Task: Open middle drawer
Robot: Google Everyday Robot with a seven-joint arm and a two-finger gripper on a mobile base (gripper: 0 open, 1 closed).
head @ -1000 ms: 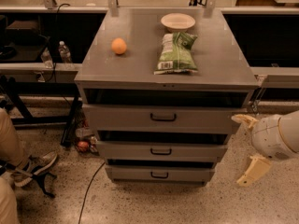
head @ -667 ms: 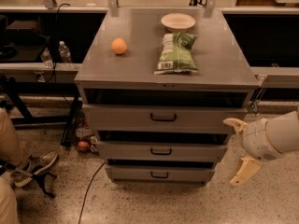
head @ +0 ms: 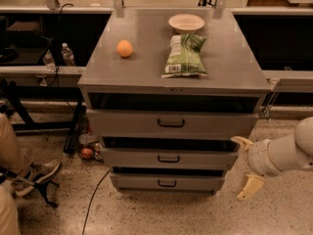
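The middle drawer (head: 168,158) is the low grey front with a small black pull handle (head: 168,158), between the taller top drawer (head: 171,123) and the narrower bottom drawer (head: 167,182) of a grey cabinet. It looks closed or nearly so, with a dark gap above it. My gripper (head: 246,165) is at the lower right, beside the right end of the middle drawer front. Its two cream fingers (head: 250,186) are spread wide apart, one above the other, and hold nothing. It is well to the right of the handle.
On the cabinet top (head: 146,67) lie an orange (head: 124,48), a green chip bag (head: 185,55) and a white bowl (head: 186,21). A person's leg and shoe (head: 34,175) are at the lower left. Water bottles (head: 67,55) stand on a left shelf. A cable (head: 95,195) runs across the floor.
My gripper and arm have moved left, toward the right end of the middle drawer. The drawers have not moved.
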